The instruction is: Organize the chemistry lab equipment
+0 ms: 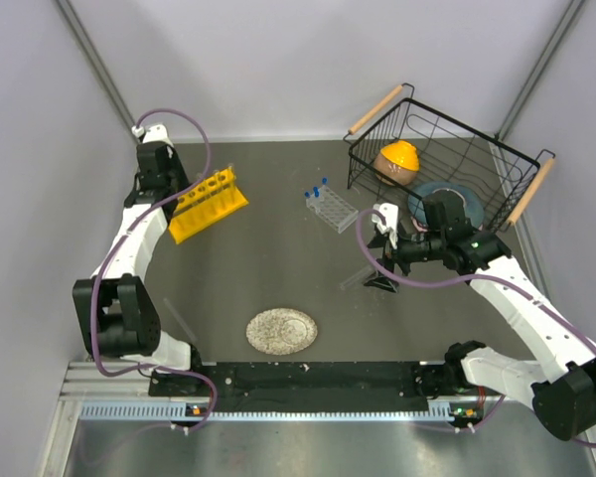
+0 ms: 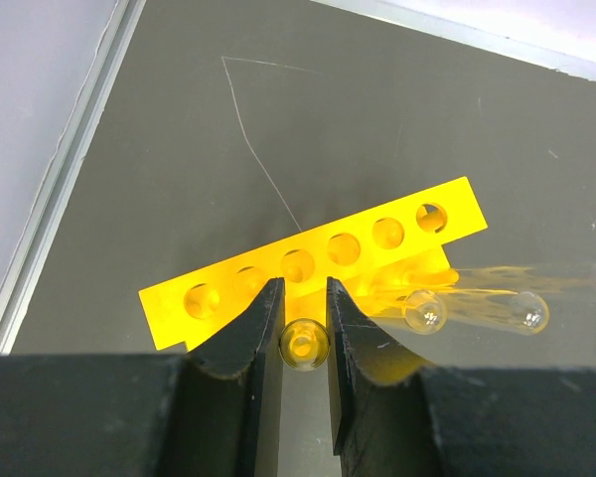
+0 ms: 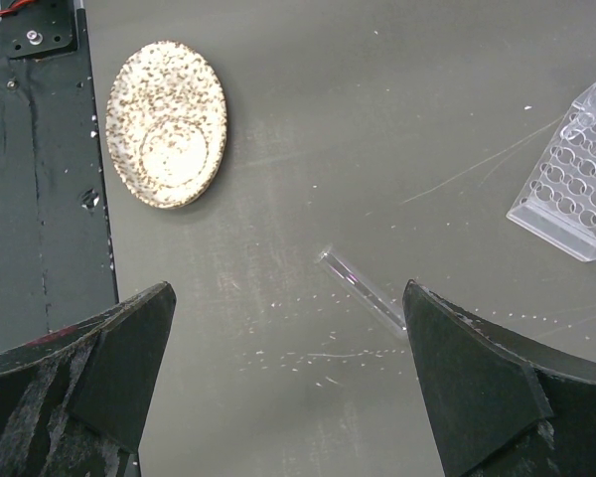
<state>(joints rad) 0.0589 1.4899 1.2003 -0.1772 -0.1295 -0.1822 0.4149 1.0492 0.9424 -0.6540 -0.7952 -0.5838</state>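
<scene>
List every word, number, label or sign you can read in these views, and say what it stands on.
No text can be read in any view.
Yellow rack: no print shows.
Clear plastic rack: no markings show.
Gripped test tube: plain glass.
Speckled disc: only a pattern, no lettering.

Yellow rack: glossy, smooth, opaque plastic. Test tube, just in front of the rack: clear, shiny, glass-like. Table beneath the rack: matt dark grey, finely scratched. Speckled disc: cream, matt, grainy. Small rack: transparent moulded plastic. Basket: black-coated metal wire, pale wooden handles.
</scene>
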